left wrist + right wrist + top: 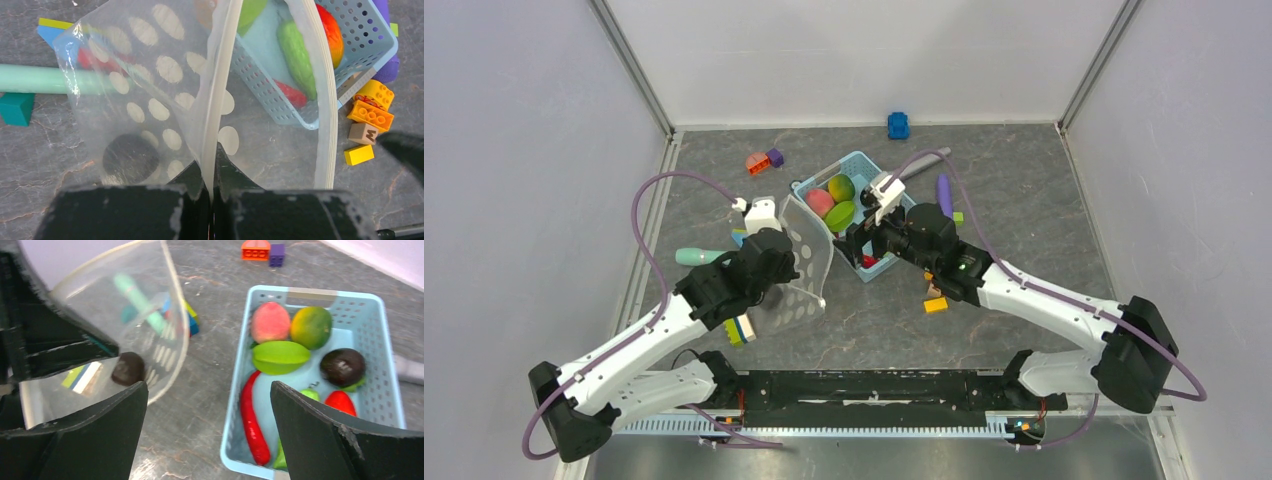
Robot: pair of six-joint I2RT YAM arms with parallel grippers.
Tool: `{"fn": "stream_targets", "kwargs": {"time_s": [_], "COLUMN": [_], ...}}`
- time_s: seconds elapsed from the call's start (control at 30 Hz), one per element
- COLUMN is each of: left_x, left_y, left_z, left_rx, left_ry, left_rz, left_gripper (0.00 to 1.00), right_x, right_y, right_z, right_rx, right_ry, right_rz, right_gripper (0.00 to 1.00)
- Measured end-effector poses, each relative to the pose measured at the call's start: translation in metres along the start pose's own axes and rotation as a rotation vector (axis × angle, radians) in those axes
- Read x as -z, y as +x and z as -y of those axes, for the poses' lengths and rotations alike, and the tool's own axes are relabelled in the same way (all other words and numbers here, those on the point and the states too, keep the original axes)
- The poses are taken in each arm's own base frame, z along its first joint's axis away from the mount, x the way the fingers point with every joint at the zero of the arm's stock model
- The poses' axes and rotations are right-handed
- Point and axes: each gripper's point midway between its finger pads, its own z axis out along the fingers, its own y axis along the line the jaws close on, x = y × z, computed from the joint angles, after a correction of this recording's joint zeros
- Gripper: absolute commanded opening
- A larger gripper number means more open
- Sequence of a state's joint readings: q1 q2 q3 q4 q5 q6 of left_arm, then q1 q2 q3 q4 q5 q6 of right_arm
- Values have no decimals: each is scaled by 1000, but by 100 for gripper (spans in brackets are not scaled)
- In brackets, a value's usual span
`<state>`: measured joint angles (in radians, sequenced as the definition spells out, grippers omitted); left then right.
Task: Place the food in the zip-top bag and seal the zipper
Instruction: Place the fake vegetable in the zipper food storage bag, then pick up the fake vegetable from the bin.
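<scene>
Left gripper [212, 194]: jaws clamped tight on the zip-top bag [165, 85], pinching one side of the mouth rim, so the bag hangs up off the table [1024, 170] in front of the left arm. Bag is clear, floppy, printed with rows of white oval dots, and its mouth gapes open toward the basket. The zipper [326, 115] is a thin ribbed clear strip along the mouth edge, unsealed, with the two sides bowed well apart. One dark brown round piece [128, 368] sits low in the bag; it looks inside rather than behind, but it is only seen through the plastic, so not certain.

Right gripper [207, 392]: jaws spread wide, nothing between them, hovering over the near end of the light-blue mesh basket [310, 290], just beside the bag mouth.

The rest of the food is in the basket, all glossy plastic:
- pink peach [270, 322]
- green-orange fruit [311, 327]
- flat green piece [280, 358]
- dark brown piece [342, 366]
- long red chili [252, 422]
- smaller red piece [340, 401]

Around them on the table: a mint-green stick [35, 79] behind the bag, a long purple stick [944, 194] right of the basket, and yellow and orange bricks [372, 102] with a lettered block [363, 133] by the basket corner.
</scene>
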<state>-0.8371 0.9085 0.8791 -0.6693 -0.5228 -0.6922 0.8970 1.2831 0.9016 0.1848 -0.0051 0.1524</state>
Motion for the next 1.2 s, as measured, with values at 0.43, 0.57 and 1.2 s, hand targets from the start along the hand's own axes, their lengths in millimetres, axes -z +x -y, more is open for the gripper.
{"fn": "stream_targets", "kwargs": {"time_s": [0.43, 0.57, 1.2], "left_x": [-7, -10, -16], "left_y": [-9, -8, 0], "left_z": [1, 0, -4], "left_rx": [12, 9, 1], "left_ry": [-17, -30, -31], "left_rz": [40, 43, 49], "left_gripper": [2, 2, 2], "right_x": [-19, -38, -53], "right_y": [29, 63, 146], "right_z": [111, 128, 141], "right_rx": [-147, -167, -158], "right_ry": [319, 386, 436], "right_rz": [-138, -276, -538], "right_gripper": [97, 93, 68]}}
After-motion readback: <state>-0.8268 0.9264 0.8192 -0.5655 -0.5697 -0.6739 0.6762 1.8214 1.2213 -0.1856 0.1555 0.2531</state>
